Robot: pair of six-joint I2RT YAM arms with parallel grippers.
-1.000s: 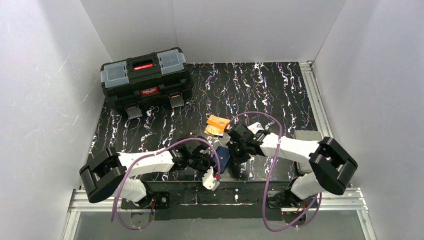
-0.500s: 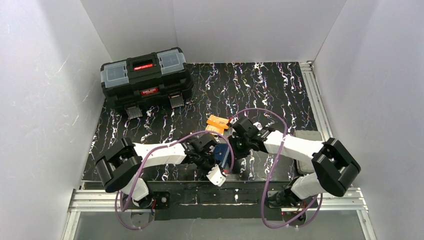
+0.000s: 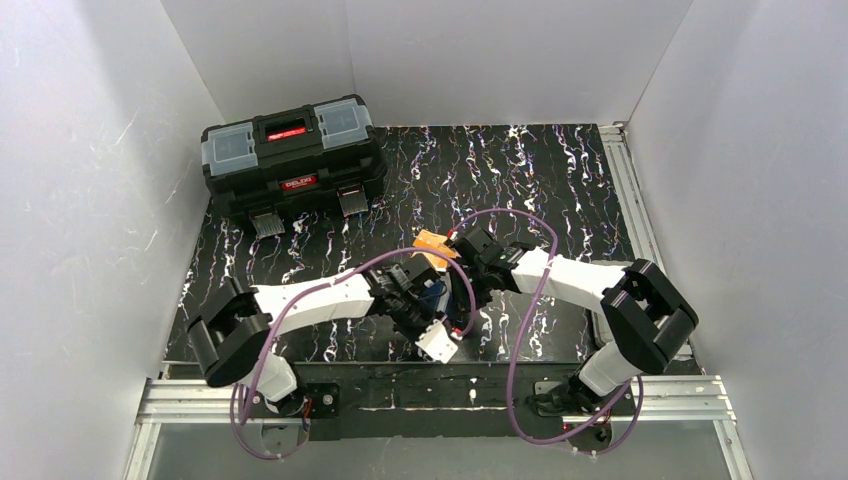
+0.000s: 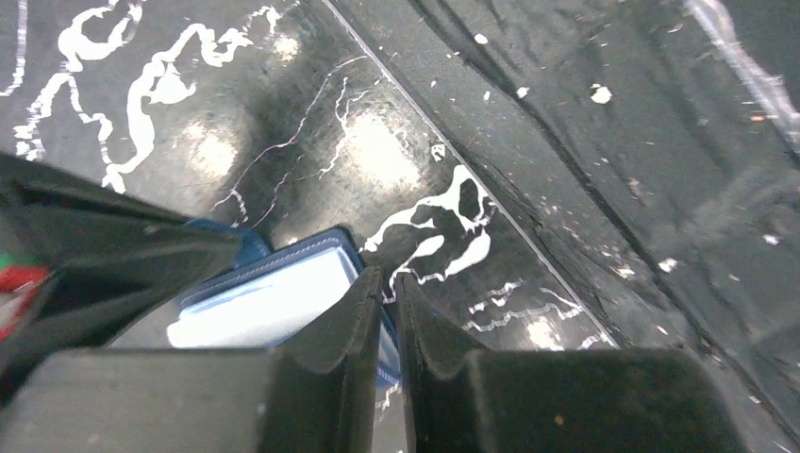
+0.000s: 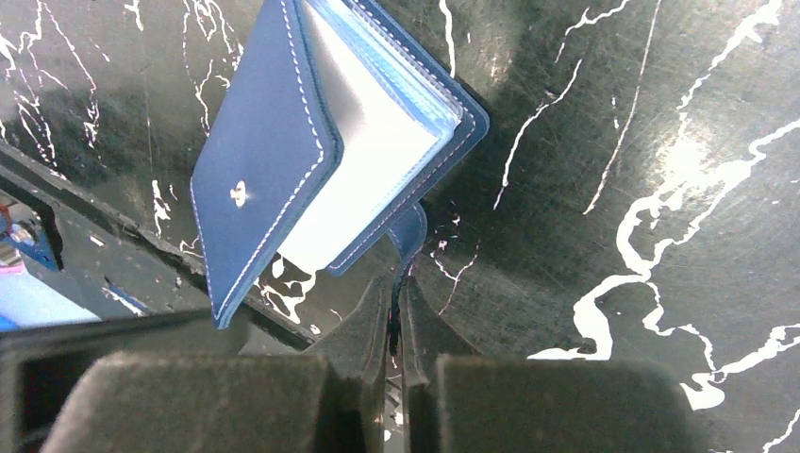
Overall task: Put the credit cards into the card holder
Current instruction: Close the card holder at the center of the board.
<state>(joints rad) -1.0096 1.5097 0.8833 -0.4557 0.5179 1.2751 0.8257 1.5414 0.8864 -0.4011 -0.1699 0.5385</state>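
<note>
While ajar — card holder (image 5: 264, 142) in grip

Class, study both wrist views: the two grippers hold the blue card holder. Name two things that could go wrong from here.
1. The right gripper pinches only the thin snap tab; it may slip, letting the card holder flop shut.
2. The left gripper also grips it, so neither is free for the credit cards.

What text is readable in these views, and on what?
Nothing reads with certainty.
Black toolbox: red lid label and red front badge, lettering too small and blurred.
Orange credit cards: mostly hidden, no legible print.
Card holder: only a snap stud, no lettering.
</note>
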